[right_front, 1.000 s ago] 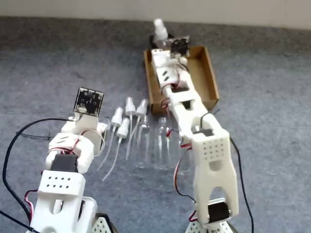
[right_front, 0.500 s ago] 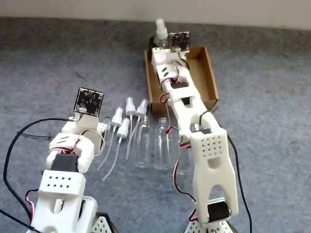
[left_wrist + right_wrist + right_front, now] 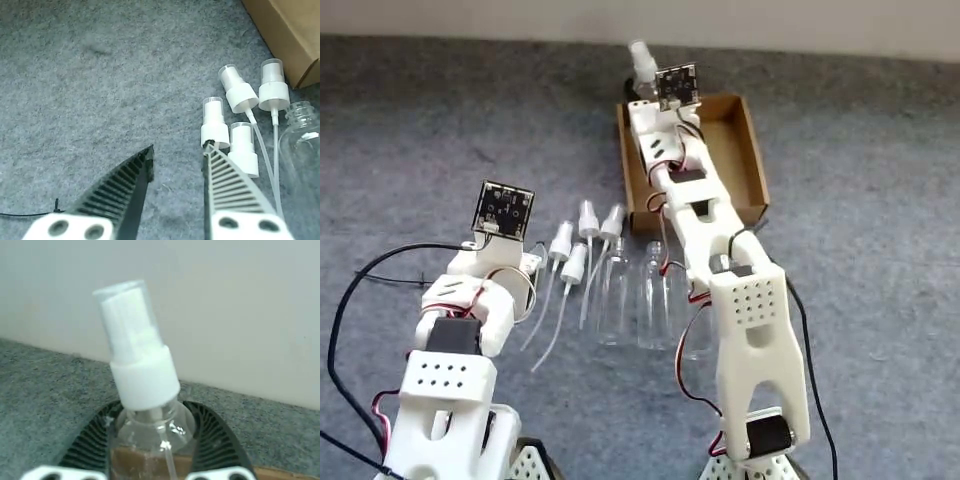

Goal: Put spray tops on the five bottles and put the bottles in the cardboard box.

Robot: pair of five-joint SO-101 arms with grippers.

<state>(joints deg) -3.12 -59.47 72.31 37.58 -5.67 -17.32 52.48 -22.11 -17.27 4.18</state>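
My right gripper [image 3: 150,427] is shut on a clear bottle [image 3: 145,430] fitted with a white spray top [image 3: 137,355]. It holds the bottle [image 3: 642,70] tilted at the far end of the cardboard box [image 3: 745,150]. My left gripper [image 3: 178,146] stands open low over the carpet, one fingertip above a loose spray top [image 3: 214,122]. Several loose spray tops [image 3: 588,220] with long tubes lie beside it. Clear open bottles [image 3: 613,290] lie on their sides next to the tops, partly under the right arm.
The grey carpet [image 3: 410,130] is open to the left of the box and beyond the left arm. A black cable [image 3: 360,275] runs beside the left arm's base. A pale wall [image 3: 240,300] rises behind the box.
The right gripper with its bottle has shifted slightly left at the box's far end, and the bottle now leans more. The left arm has stayed still.
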